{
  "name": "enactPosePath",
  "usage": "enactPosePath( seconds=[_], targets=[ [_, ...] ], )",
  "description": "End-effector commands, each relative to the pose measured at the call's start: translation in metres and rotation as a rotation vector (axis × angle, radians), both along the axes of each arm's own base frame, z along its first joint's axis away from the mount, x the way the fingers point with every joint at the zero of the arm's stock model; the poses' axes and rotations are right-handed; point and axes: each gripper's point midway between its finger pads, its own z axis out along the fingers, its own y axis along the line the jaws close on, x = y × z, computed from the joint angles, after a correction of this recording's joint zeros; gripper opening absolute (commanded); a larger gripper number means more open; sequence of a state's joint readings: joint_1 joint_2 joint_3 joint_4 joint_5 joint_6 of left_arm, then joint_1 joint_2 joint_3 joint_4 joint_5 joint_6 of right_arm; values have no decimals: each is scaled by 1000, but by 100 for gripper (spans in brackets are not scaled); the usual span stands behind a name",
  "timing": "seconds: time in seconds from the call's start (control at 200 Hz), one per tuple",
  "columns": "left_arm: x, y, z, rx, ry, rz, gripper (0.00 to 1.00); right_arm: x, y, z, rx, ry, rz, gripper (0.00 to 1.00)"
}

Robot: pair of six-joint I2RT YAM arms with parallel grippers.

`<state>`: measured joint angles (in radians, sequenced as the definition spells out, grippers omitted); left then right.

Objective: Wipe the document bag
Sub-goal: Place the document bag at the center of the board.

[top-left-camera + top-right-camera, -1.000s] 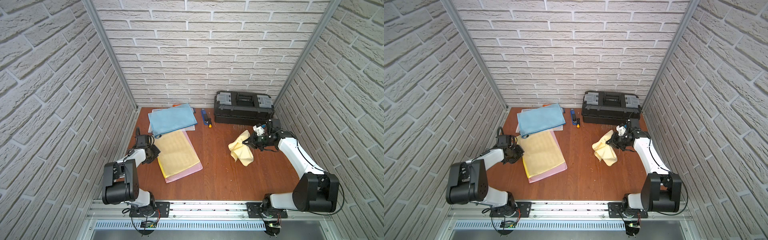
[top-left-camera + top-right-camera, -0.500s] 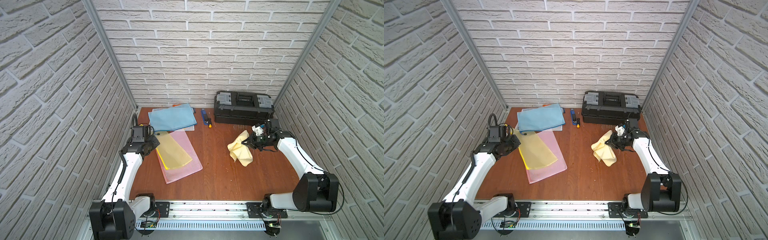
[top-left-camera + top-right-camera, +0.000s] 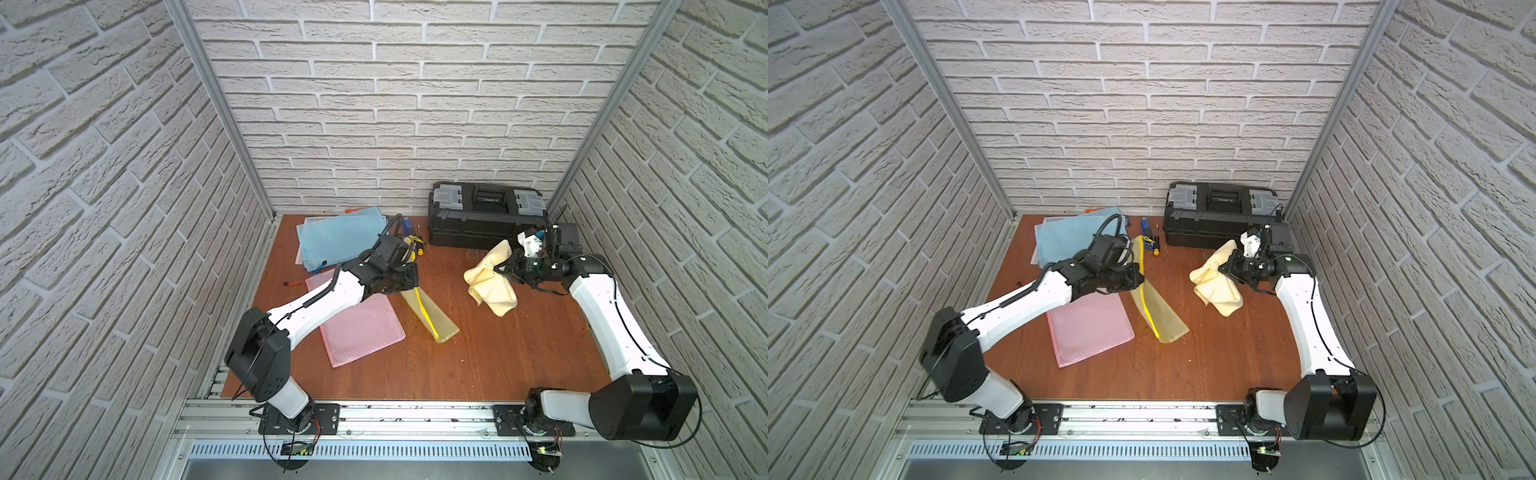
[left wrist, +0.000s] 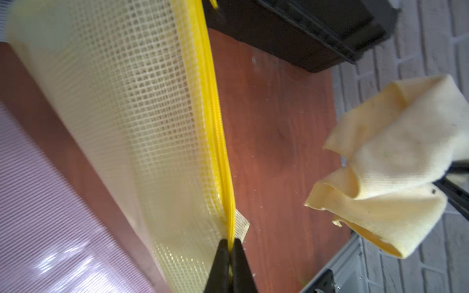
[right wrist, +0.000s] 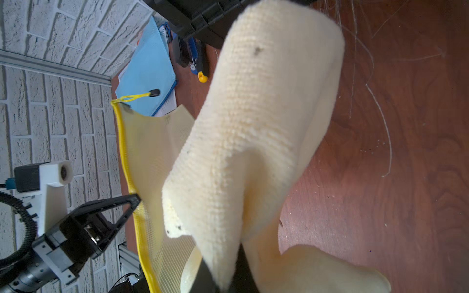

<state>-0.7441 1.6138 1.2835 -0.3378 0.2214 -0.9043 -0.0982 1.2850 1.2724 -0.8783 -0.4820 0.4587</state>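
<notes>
The yellow mesh document bag (image 3: 430, 313) (image 3: 1158, 309) hangs on edge in mid-table, its low corner on the wood. My left gripper (image 3: 409, 286) (image 3: 1139, 282) (image 4: 230, 250) is shut on its yellow zipper edge (image 4: 215, 126). To the right, my right gripper (image 3: 505, 270) (image 3: 1225, 270) (image 5: 223, 279) is shut on a cream cloth (image 3: 492, 286) (image 3: 1219, 286) (image 5: 253, 126) that droops towards the table. A gap of bare wood separates cloth and bag. In the right wrist view the bag (image 5: 152, 152) shows behind the cloth.
A pink mesh bag (image 3: 361, 328) (image 3: 1088, 332) lies flat left of centre, partly under the left arm. A blue bag (image 3: 336, 237) on papers sits at the back left. Small tools (image 3: 1150, 241) lie beside a black toolbox (image 3: 486, 216) at the back right.
My left arm has swung from the table's left edge to the middle, lifting the yellow bag off the pink one and tipping it on edge. The right arm has lifted the cloth a little.
</notes>
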Motion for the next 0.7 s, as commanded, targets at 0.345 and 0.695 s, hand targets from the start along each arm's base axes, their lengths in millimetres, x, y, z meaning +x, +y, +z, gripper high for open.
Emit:
enactPosePath(
  seconds=[0.345, 0.695],
  targets=[
    [-36, -37, -73, -82, 179, -171, 19, -22, -10, 6, -27, -36, -1, 2],
    [-6, -12, -89, 186, 28, -164, 56, -48, 62, -57, 87, 85, 265, 2]
  ],
)
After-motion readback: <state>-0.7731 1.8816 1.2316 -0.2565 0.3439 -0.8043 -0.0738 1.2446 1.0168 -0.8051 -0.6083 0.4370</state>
